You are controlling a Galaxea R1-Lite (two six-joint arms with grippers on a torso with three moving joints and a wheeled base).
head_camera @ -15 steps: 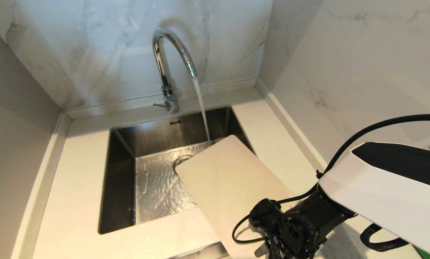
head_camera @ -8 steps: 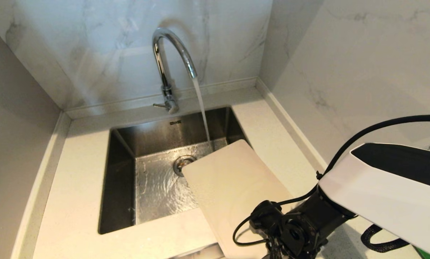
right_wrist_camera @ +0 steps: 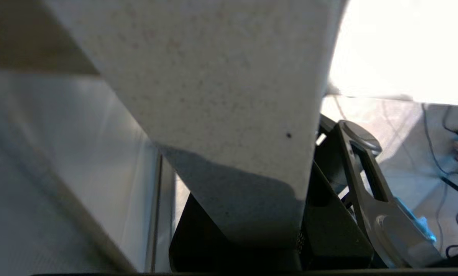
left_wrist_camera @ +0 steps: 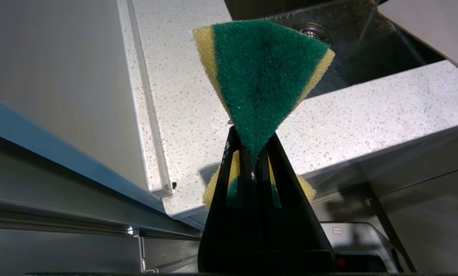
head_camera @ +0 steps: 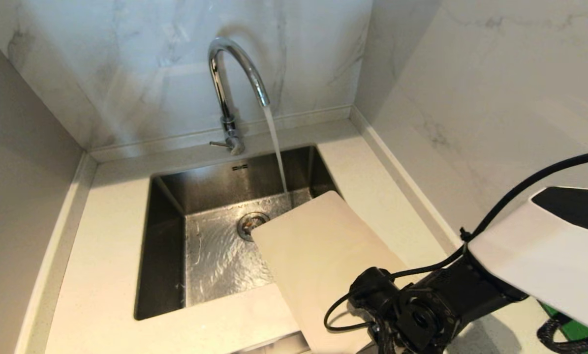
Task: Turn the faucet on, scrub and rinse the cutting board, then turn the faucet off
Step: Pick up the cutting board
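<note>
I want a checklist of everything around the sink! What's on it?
Surface: speckled countertop around a steel sink.
Job's things: faucet running; cutting board tilted over the sink's near right corner, stream falling just beyond its far edge.
Clutter: green item partly hidden behind the right arm.
Tools: right tool shut on the cutting board; left tool shut on a sponge.
Cables: black cable along the right arm.
Surroundings: marble walls.
</note>
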